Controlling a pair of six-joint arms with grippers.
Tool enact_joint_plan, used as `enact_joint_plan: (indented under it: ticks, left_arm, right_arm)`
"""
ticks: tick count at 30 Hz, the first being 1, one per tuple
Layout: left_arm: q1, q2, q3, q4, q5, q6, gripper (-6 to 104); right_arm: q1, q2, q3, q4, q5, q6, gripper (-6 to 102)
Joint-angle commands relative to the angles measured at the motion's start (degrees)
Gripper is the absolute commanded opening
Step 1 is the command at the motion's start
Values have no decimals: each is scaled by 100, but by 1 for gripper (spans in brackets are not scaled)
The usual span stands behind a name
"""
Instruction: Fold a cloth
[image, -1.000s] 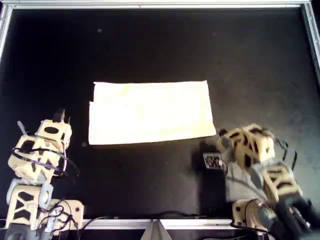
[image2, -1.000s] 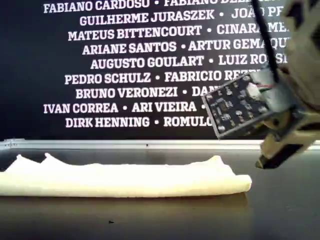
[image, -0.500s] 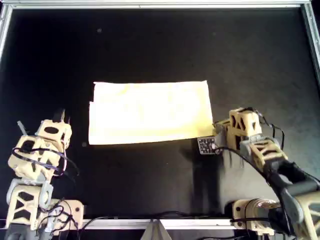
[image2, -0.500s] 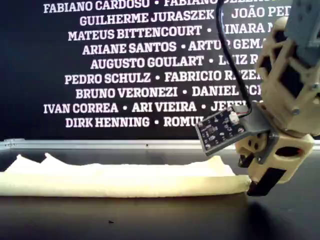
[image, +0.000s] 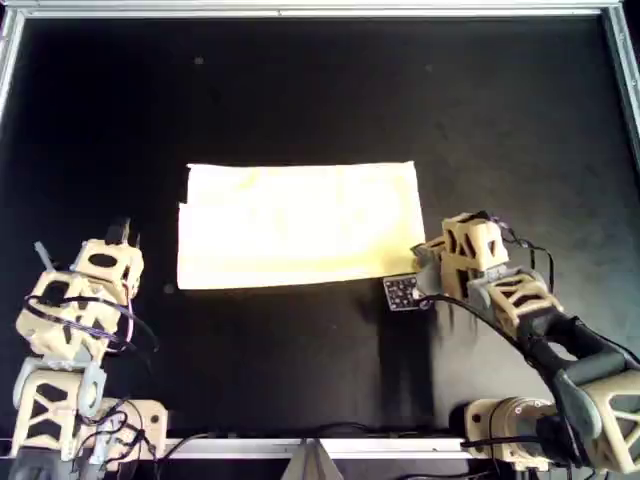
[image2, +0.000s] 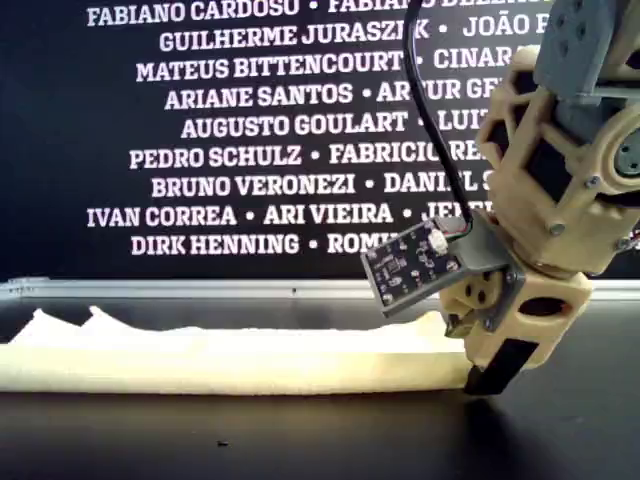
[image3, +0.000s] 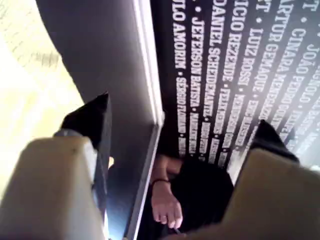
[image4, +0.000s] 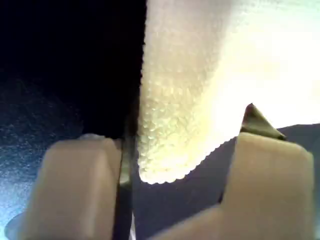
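Cloth (image: 300, 225): folded, lain flat on the table (image: 300, 90).
Right gripper (image4: 177, 165): jaws apart, cloth corner between them, at 4 o'clock of the cloth.
Left gripper (image3: 175, 160): jaws apart, nothing held.

Cloth (image: 300, 224) plain pale yellow; table (image: 300, 90) black; arms (image: 80, 300) beige.

A flat black table (image: 300, 80) fills the overhead view, with a shiny silver rail (image: 300, 10) along its far edge. Behind it in the exterior view stands a black wall (image2: 60, 150) covered with rows of white names (image2: 250, 125). Soft light makes the table top shine a little
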Motion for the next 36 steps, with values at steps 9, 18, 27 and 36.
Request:
enact_joint_plan:
  ticks: [9,18,27,36]
  left_arm:
    - [123,88,334,-53,18,26,99]
    - [97,88,237,-53,88,26,99]
    - [97,88,229,-44,79,26,99]
    - [97,88,220,-53,44,26,99]
  right_arm:
    - [-44,26,-352,-290,-53,26,5]
    - [-62,26,-343,-290,-18,9,-2]
    - [-79,448,62,-281,26,-70,-2]
    - [35,1819,-123,-281,18,-70,-2]
